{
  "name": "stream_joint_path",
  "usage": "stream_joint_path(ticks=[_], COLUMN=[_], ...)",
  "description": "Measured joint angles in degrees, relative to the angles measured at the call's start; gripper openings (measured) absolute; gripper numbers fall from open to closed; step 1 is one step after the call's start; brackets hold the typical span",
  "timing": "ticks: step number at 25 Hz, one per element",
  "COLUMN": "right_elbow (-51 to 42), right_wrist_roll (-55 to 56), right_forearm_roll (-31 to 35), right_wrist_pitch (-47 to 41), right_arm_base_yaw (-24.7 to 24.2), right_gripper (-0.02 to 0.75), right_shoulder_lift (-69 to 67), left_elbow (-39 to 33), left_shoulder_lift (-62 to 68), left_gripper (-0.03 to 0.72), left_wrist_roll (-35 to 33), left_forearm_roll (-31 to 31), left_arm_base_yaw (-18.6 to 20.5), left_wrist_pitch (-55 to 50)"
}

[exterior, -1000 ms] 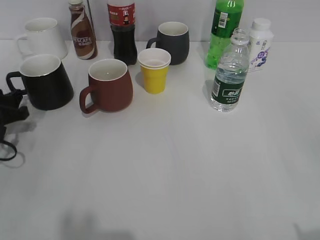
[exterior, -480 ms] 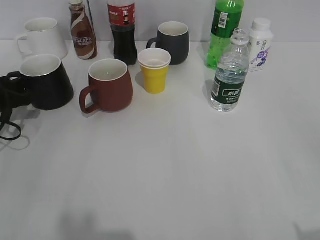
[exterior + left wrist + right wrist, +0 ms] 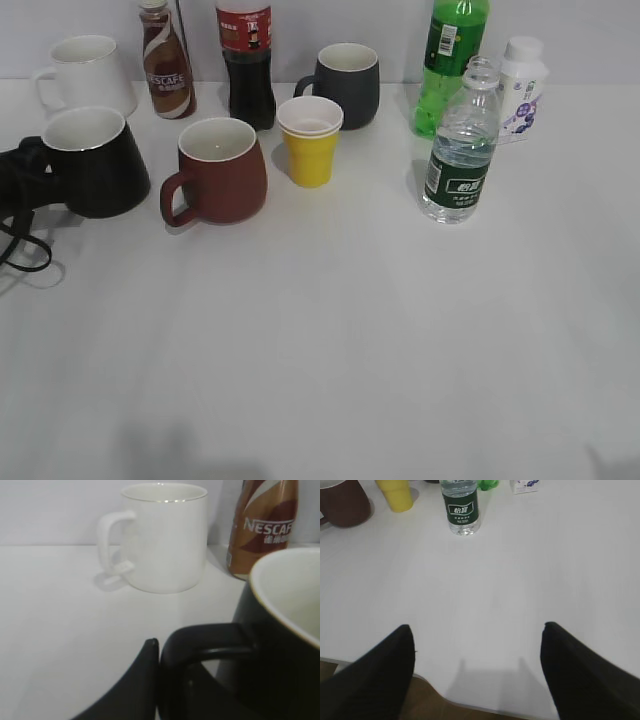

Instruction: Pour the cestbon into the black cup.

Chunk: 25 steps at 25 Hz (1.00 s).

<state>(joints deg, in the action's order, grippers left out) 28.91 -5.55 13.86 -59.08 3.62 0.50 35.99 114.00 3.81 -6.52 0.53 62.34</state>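
The cestbon [image 3: 458, 150], a clear ribbed bottle with a dark green label and no cap, stands upright at the right of the table; it also shows in the right wrist view [image 3: 461, 510]. The black cup [image 3: 95, 165] stands at the far left, white inside, handle pointing left. My left gripper [image 3: 22, 172] is at that handle. In the left wrist view one finger [image 3: 142, 680] presses against the outside of the cup's handle [image 3: 205, 642]; the other finger is hidden behind it. My right gripper [image 3: 477, 635] is open and empty over the table's front edge, far from the bottle.
White mug [image 3: 85, 72], Nescafe bottle [image 3: 165, 62] and cola bottle [image 3: 245, 60] stand behind the black cup. Reddish-brown mug [image 3: 220, 170], yellow cup [image 3: 310, 140] and dark-grey mug [image 3: 345, 82] are mid-table. Green bottle [image 3: 450, 60] and small white bottle [image 3: 520, 88] stand behind the cestbon.
My left gripper has moved up and right from the table's left edge to the black cup's handle and closed on it. The bottle and other things have not moved.
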Motion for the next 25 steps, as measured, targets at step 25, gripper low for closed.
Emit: stream_joint_path(ticks=[25], right_elbow=[0.64], right_wrist_roll=[-67.5], right_forearm_roll=[61.48], right_wrist_pitch=[55.7], right_arm_base_yaw=[7.52], right_gripper=[0.524], right_shoulder_lift=[-57.71], left_elbow=[-0.35], left_shoulder_lift=[-27.49], left_gripper=[0.041], left_wrist_roll=[-1.37], left_forearm_roll=[-5.09], left_arm_base_yaw=[0.0], left_wrist_pitch=[-14.58])
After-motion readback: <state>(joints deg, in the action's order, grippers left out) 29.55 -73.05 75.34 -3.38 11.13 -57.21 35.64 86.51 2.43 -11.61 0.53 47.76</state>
